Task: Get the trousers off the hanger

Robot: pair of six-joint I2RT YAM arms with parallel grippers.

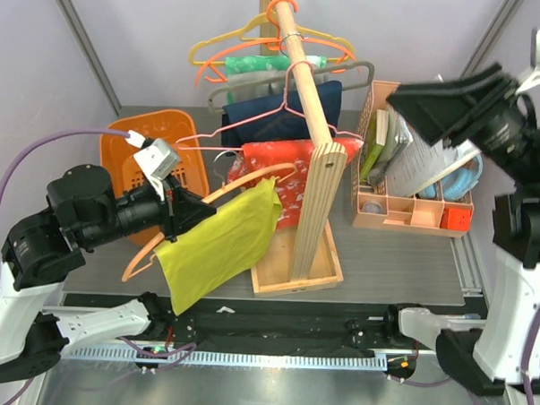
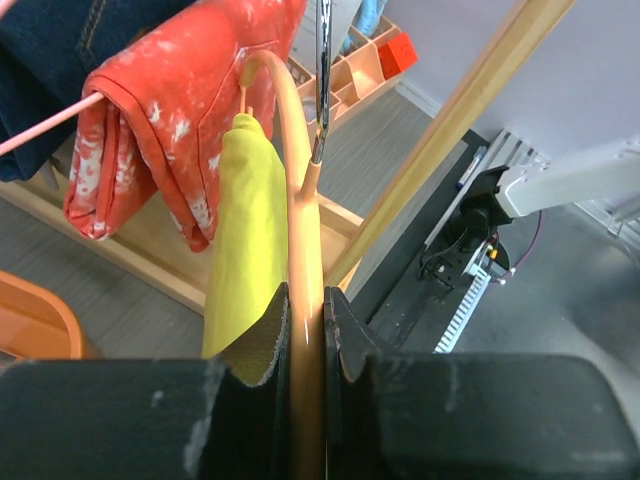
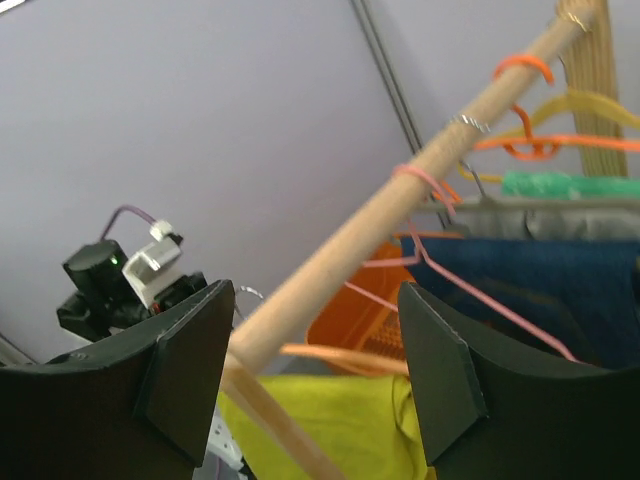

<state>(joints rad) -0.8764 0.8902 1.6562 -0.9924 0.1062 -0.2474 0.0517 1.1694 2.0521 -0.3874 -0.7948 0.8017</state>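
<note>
The left gripper point(image 2: 305, 320) is clamped shut on the near-left arm of the peach hanger point(image 1: 142, 255), holding it out on the near-left side of the wooden rack point(image 1: 316, 204). The yellow-green trousers point(image 1: 219, 245) hang from that hanger, just right of the grip. Farther off and high on the right, the right gripper point(image 3: 315, 370) has its jaws wide apart with nothing between them, facing the rail.

The step in hand looks like bringing the right gripper down to take the trousers. To do it well, the left clamp should stay firm so the hanger cannot swing. The right fingers should pinch cloth alone at a free lower edge, clear of the peach bar. The pull should go away from the red patterned cloth point(image 1: 285, 163) just behind.

The hanger's long axis runs from near-left to far-right. Whether its hook sits on the rail I cannot tell. The trousers fold over it and hang down, their free edge pointing down and towards the near side.
</note>
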